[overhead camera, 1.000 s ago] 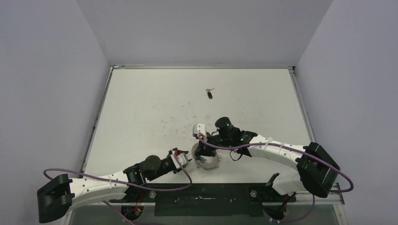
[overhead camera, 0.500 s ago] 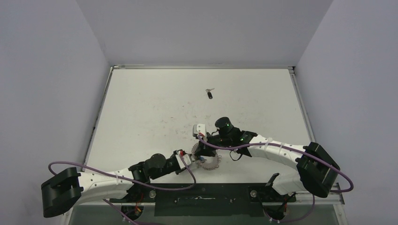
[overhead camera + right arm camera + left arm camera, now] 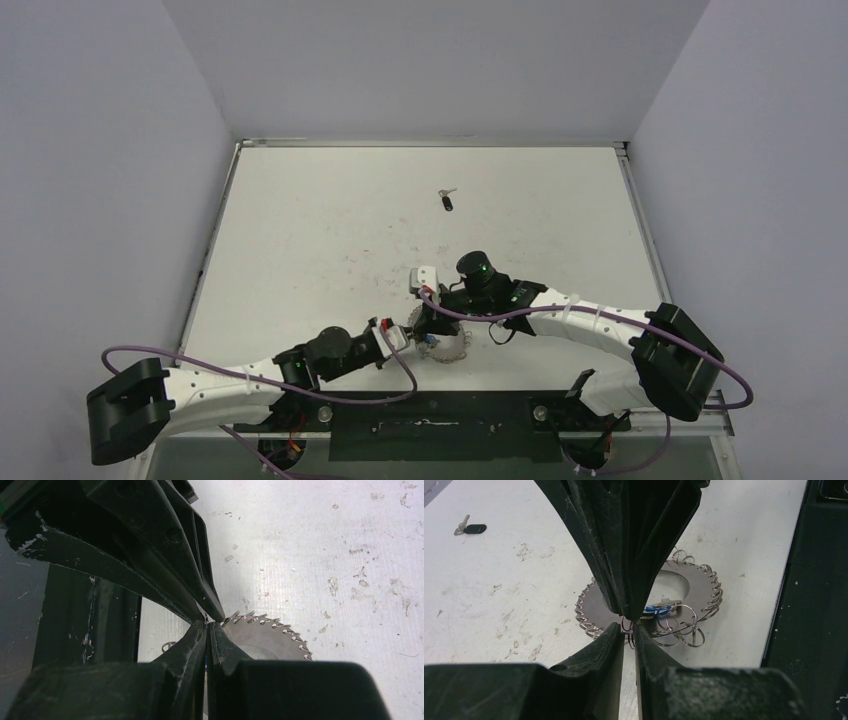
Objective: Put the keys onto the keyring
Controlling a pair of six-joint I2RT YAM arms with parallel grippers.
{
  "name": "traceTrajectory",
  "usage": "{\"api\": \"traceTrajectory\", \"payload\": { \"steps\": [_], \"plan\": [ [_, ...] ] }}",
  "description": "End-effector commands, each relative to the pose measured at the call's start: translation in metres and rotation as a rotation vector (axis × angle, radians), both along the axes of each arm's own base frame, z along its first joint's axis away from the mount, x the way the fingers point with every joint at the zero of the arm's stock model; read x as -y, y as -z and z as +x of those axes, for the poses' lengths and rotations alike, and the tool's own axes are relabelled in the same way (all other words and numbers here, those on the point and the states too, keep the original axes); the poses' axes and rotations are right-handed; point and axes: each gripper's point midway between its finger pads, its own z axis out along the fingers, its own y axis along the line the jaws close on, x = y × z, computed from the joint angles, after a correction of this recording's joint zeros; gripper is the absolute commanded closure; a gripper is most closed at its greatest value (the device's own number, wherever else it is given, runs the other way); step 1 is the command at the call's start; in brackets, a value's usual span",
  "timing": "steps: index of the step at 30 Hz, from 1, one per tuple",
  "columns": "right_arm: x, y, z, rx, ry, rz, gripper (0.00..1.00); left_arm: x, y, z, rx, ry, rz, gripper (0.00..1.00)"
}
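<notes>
Left gripper [image 3: 629,630] — narrow, with a wire loop of the ring [image 3: 696,582] standing in the slit between its tips; whether it pinches the loop cannot be told. Right gripper [image 3: 207,625] — shut, tips together at the ring's rim, nose to nose with the left tips.

The left wrist view best shows the blue key [image 3: 659,610], lying on the ring's face just right of the tips, and the tangle of loops along the rim. The right wrist view gives the ring at a shallow angle, partly hidden behind that gripper's own fingers.

The top view alone gives the layout. The ring lies close to the near edge of the table [image 3: 300,230], just beyond the black base strip [image 3: 430,425]. One black key [image 3: 447,203] lies well apart, toward the far side. Open surface lies far and left of the ring, with little room on the near side.

The left arm stretches low from the near left corner, pointing right. The right arm bows in from the near right, wrist over the ring.
</notes>
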Motion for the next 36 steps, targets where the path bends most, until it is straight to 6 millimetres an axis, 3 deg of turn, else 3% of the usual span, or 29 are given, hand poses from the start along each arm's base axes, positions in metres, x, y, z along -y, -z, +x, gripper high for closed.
{"api": "traceTrajectory", "payload": {
  "steps": [1, 9, 13, 19, 36],
  "plan": [
    [-0.013, -0.018, 0.007, 0.044, -0.006, 0.049, 1.00, 0.012, -0.026, 0.005, 0.022, 0.002, -0.061, 0.89],
    [-0.012, -0.018, 0.008, 0.049, -0.003, 0.044, 1.00, 0.011, -0.011, 0.007, 0.004, -0.008, 0.004, 0.83],
    [-0.012, -0.017, 0.009, 0.050, 0.004, 0.039, 1.00, 0.010, -0.010, 0.008, 0.011, -0.009, 0.009, 1.00],
    [-0.007, -0.011, 0.016, 0.052, 0.043, 0.009, 1.00, 0.004, -0.014, 0.007, 0.020, -0.024, -0.017, 1.00],
    [0.006, 0.035, 0.035, -0.031, 0.142, -0.109, 1.00, -0.003, -0.023, 0.008, 0.030, -0.050, -0.054, 1.00]
  ]
}}
